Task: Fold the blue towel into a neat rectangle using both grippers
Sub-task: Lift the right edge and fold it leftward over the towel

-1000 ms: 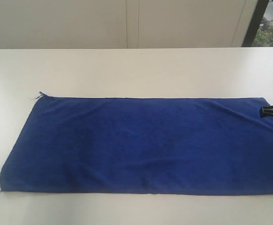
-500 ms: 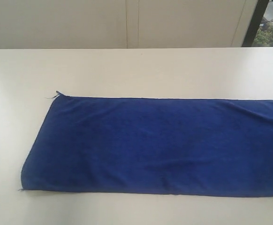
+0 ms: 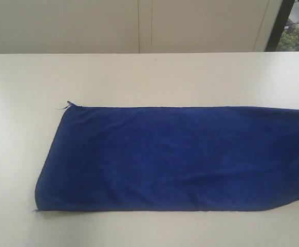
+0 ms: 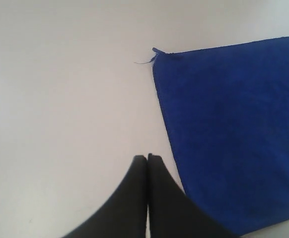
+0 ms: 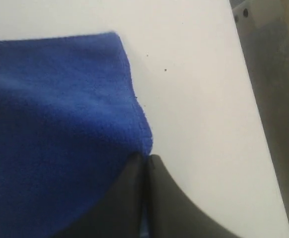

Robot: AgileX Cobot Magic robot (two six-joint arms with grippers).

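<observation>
Exterior view, blue towel (image 3: 180,159) spread flat; left fingers (image 4: 129,198) clenched empty; right fingers (image 5: 177,198) pinching its edge

Bare worktop (image 3: 149,77) lies open on the far side of the blue towel (image 3: 180,159), on its left, and in a narrow strip on its near side. The towel lies flat and low and runs out of view on the right. A pale wall (image 3: 139,25) closes off the worktop's far edge.

1. Exterior view: looks down across the surface (image 3: 149,77) from its near edge, at mid-distance.
2. Left wrist view: close above the left fingers (image 4: 129,203); shares the loose-thread corner of the towel (image 4: 234,134) with the exterior view.
3. Right wrist view: closest, over the right fingers (image 5: 172,198), beside a surface edge.
</observation>
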